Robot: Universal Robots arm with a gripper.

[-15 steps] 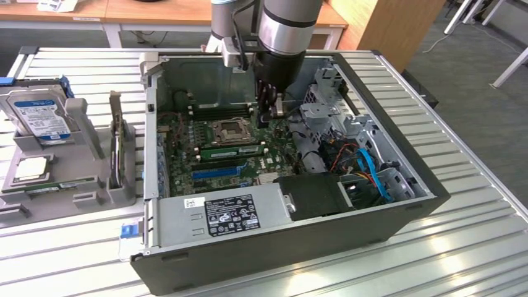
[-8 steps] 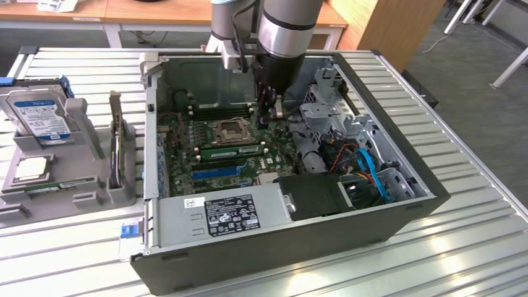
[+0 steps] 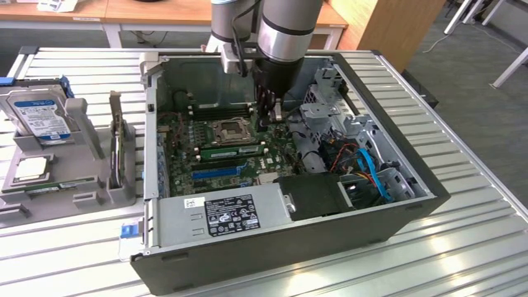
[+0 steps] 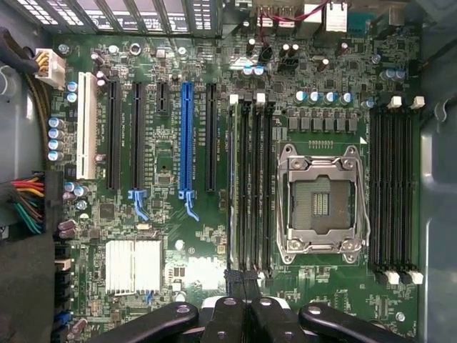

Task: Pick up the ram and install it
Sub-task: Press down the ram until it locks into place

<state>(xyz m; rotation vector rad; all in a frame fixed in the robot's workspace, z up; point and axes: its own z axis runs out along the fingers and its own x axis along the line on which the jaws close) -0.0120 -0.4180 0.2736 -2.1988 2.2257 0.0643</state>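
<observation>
Sitting in a slot just beside the empty chip socket [image 4: 323,204], the ram [image 3: 234,150] looks put in, so most of the job seems done. I cannot tell if it is pushed all the way down. It is a long, thin green stick. The pincer [image 4: 243,314] hangs over the slot ends, shut tight, holding nothing

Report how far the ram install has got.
Looks done: the ram stands in a slot beside the empty processor socket. In hand: nothing; the gripper is shut and hangs over the ends of the memory slots. Left: whether the stick is fully latched cannot be told.
</observation>
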